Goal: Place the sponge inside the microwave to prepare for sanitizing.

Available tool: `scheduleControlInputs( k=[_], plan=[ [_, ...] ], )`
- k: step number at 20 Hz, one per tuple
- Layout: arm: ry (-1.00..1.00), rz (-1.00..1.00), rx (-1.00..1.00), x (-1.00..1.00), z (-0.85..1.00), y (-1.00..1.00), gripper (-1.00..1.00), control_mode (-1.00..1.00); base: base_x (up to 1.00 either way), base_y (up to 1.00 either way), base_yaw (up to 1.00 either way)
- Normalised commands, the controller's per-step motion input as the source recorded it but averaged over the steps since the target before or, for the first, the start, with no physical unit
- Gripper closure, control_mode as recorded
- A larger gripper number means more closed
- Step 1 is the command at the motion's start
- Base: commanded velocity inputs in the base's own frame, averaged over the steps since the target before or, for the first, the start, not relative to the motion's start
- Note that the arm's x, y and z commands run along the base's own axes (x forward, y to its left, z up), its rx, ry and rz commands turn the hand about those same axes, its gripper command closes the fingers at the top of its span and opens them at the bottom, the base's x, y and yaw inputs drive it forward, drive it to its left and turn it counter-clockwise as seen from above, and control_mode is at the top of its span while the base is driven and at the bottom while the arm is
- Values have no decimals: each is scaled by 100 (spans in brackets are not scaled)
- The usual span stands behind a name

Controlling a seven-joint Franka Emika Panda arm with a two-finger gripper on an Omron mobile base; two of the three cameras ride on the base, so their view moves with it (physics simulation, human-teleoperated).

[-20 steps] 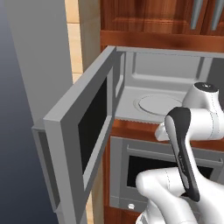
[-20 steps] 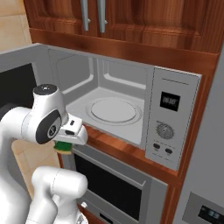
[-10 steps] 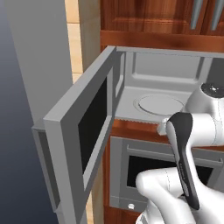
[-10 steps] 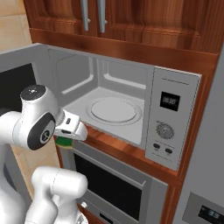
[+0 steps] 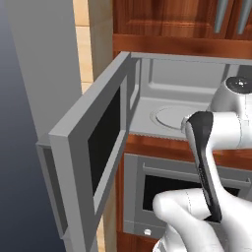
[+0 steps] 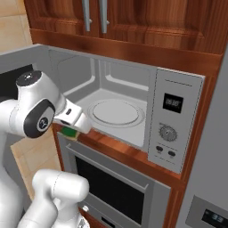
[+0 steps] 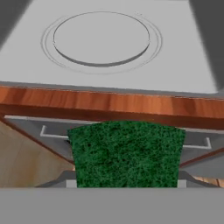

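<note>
The sponge (image 7: 126,154), a flat green pad, sits between the jaws of my gripper (image 6: 71,131), which is shut on it. In the right base view the sponge (image 6: 69,132) hangs just below and in front of the left end of the microwave (image 6: 173,120) opening, at the level of the wooden ledge. The microwave door (image 5: 93,147) is swung wide open to the left. Its round turntable (image 7: 101,37) lies bare ahead of and above the sponge. My fingertips show on either side of the sponge.
A wooden ledge (image 7: 109,103) runs under the microwave floor. Below it sits a grey oven (image 6: 116,187) with a dark window. Wooden cabinets (image 6: 133,22) with metal handles hang above. A grey appliance panel (image 6: 209,213) stands at the lower right.
The hand has risen slightly toward the microwave's opening while the elbow swung left. The sponge has stayed in the grip throughout.
</note>
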Motion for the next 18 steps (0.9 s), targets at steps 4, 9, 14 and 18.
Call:
scheduleControlInputs(
  k=[4,9,14,18],
  plan=[
    [-3,-21,0,59,0,-11,100,-100,0,0,0],
    [0,-14,0,67,-15,-15,100,-100,0,0,0],
    [-2,-3,0,67,-21,-15,100,-100,0,0,0],
    [-4,0,0,65,-11,-18,100,-100,0,0,0]
  ],
)
